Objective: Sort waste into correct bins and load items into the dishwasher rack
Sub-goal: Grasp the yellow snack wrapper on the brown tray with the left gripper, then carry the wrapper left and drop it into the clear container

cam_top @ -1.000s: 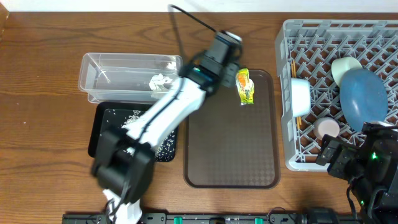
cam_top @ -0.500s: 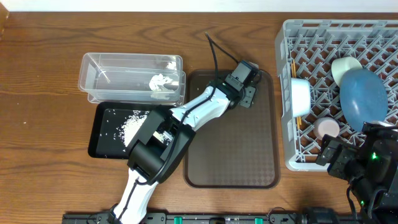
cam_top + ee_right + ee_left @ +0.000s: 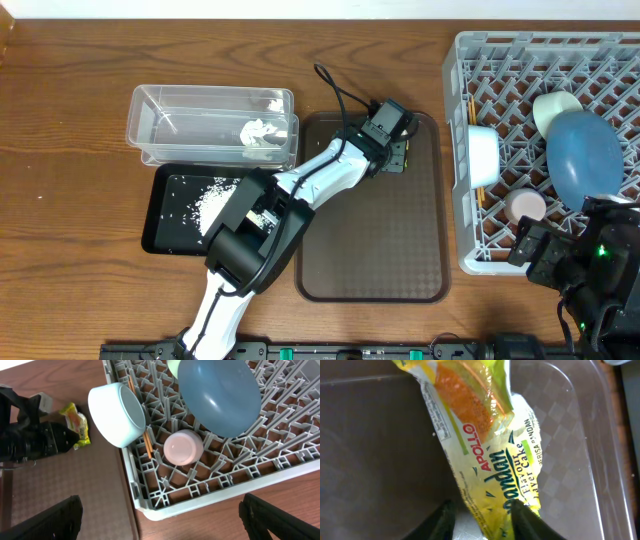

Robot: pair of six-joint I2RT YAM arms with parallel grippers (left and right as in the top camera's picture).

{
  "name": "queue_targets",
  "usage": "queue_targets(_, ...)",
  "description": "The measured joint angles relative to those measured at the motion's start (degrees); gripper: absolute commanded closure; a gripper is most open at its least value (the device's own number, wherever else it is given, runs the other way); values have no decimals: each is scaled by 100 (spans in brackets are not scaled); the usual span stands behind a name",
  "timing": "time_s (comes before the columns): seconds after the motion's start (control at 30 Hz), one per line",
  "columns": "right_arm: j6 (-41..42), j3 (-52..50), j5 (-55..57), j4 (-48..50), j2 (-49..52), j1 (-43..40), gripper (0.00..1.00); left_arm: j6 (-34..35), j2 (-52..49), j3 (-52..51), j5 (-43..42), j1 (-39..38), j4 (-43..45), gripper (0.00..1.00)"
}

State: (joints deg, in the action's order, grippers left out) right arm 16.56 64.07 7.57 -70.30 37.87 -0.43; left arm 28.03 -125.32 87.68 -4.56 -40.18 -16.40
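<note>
Your left gripper [image 3: 396, 152] has come down over the snack wrapper [image 3: 405, 152] at the far right corner of the brown tray [image 3: 370, 250]. Only a green bit peeks out. Up close, the wrapper lies on that tray with a dark finger [image 3: 445, 520] at each side of one end. You cannot tell if they pinch it. Your right gripper [image 3: 160, 527] is spread wide and empty, right of the tray by the dishwasher rack [image 3: 150, 505].
</note>
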Motion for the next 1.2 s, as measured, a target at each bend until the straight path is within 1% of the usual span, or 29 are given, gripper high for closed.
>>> queue_targets(0.03,2,0,0,0,0,0,1,35,-7,0,-26,0,7,89)
queue_targets(0.07,0,0,0,0,0,0,1,44,-17,0,-59,0,15,94)
queue_targets(0.23,0,0,0,-2,0,0,1,-94,-2,0,-243,59,-74,94)
queue_targets(0.37,0,0,0,0,0,0,1,-315,269,-17,-293,269,-546,94)
queue_targets(0.47,0,0,0,0,0,0,1,-520,894,-52,-160,514,-1040,94)
queue_targets(0.6,0,0,-2,0,0,0,1,-813,2096,-52,328,852,-1613,94)
queue_targets(0.73,0,0,-2,-2,0,0,1,-994,2887,31,796,1191,-2144,94)
queue_targets(0.83,0,0,0,-2,0,0,1,-1049,2977,52,1156,1506,-2627,94)
queue_targets(1.0,0,0,0,-2,0,0,1,-988,2662,9,1565,2208,-3167,94)
queue_targets(1.03,0,0,0,-2,0,0,1,-981,2634,0,1602,2330,-3235,76)
queue_targets(1.07,0,0,0,0,0,0,1,-999,2618,-11,1633,2444,-3281,49)
queue_targets(1.1,0,0,0,0,0,0,1,-977,2616,-13,1661,2546,-3311,32)
queue_targets(1.13,0,0,0,0,0,0,1,-988,2618,-13,1674,2647,-3327,27)
queue_targets(1.2,0,0,0,-2,0,0,1,-1008,2623,-13,1676,2754,-3399,23)
